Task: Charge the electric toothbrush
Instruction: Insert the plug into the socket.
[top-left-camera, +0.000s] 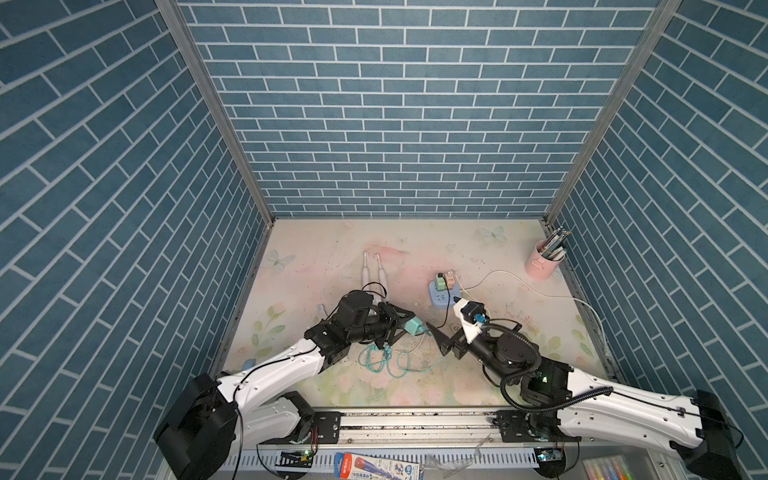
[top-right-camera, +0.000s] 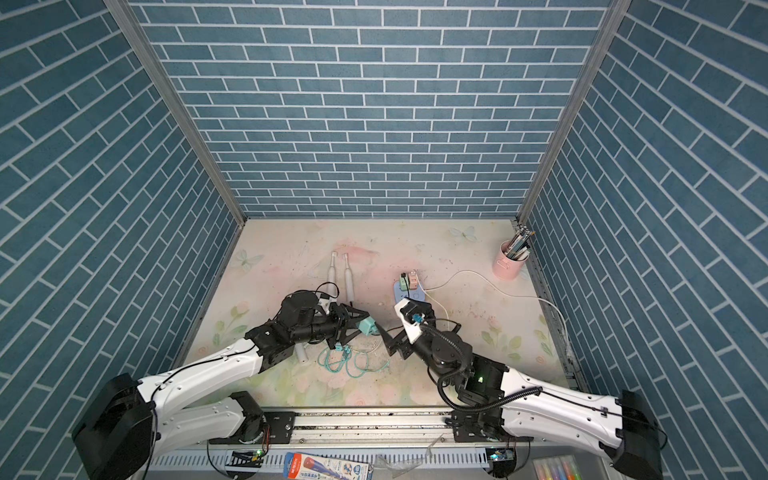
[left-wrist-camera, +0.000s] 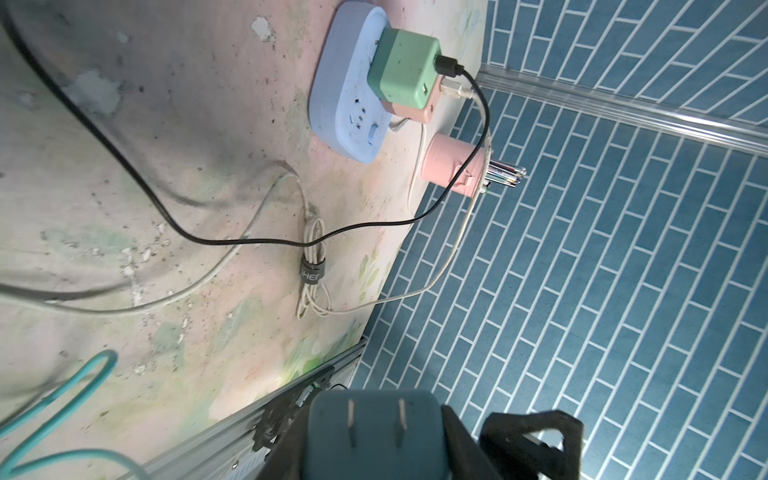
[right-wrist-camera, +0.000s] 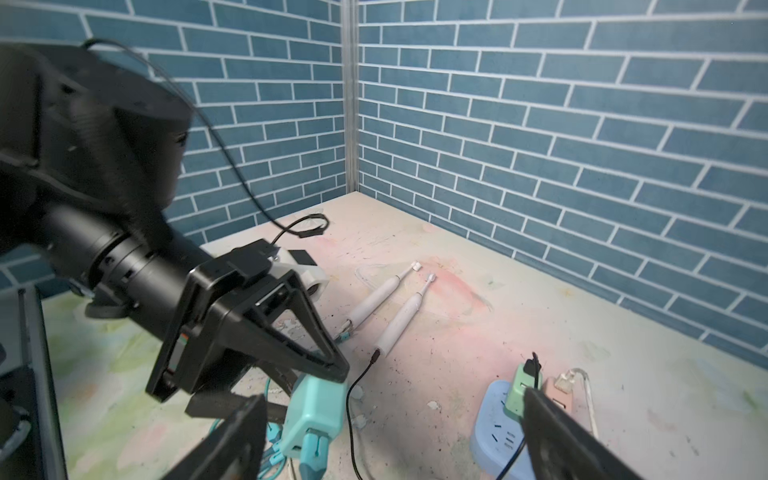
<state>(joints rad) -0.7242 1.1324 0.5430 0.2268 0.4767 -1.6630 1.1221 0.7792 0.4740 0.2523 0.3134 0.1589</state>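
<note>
little looks done. the two electric toothbrushes (right-wrist-camera: 401, 320) lie side by side, slightly left of centre on the tabletop (right-wrist-camera: 540, 291). the black cable (right-wrist-camera: 360, 378) ends in one and seems plugged in. the left hand (right-wrist-camera: 322, 380) is clamped on a teal adapter (right-wrist-camera: 313, 411), not yet in the blue power strip (right-wrist-camera: 494, 432) to its right. the right hand (right-wrist-camera: 392, 397) gapes wide and holds nothing.

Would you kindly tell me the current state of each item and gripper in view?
Toothbrushes: both lying flat, side by side.
Teal charger: in the left jaws, unplugged.
Left gripper: shut on the teal charger.
Right gripper: open, empty.
Strip: green adapter and pink adapter plugged in, a socket free.
Black cable: plugged into a toothbrush.
Cup: upright, holding pens.
</note>
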